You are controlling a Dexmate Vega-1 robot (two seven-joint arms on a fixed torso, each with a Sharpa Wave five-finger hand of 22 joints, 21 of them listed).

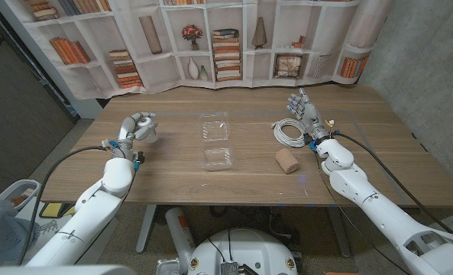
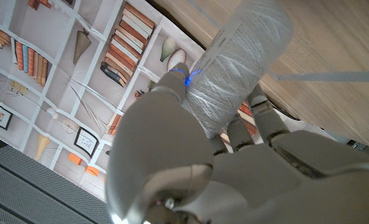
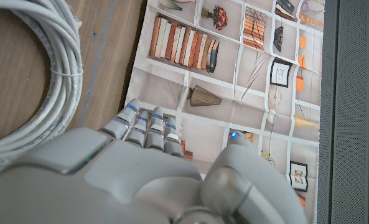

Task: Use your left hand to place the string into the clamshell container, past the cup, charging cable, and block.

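Two hands showed from the head: the left hand (image 1: 137, 125) gripped the string (image 1: 149, 134), well left of the clamshell container (image 1: 217, 141); the right hand (image 1: 305, 108), fingers apart, stood right of it, beside the charging cable (image 1: 289, 132). Left wrist: fingers (image 2: 165, 93) clasped the string spool (image 2: 237, 65). Right wrist: the cable (image 3: 44, 74) lay beside the empty hand (image 3: 147, 174).

One spool of white string (image 2: 237, 68) is counted, held in the left hand (image 1: 137, 127). One clear clamshell container (image 1: 216, 140), lying open, is counted at the middle of the desk (image 1: 173, 177). One coil of white charging cable (image 1: 289, 132) and one tan block (image 1: 287, 160) are counted beside the right hand (image 1: 305, 110). Two robot hands are counted in all.
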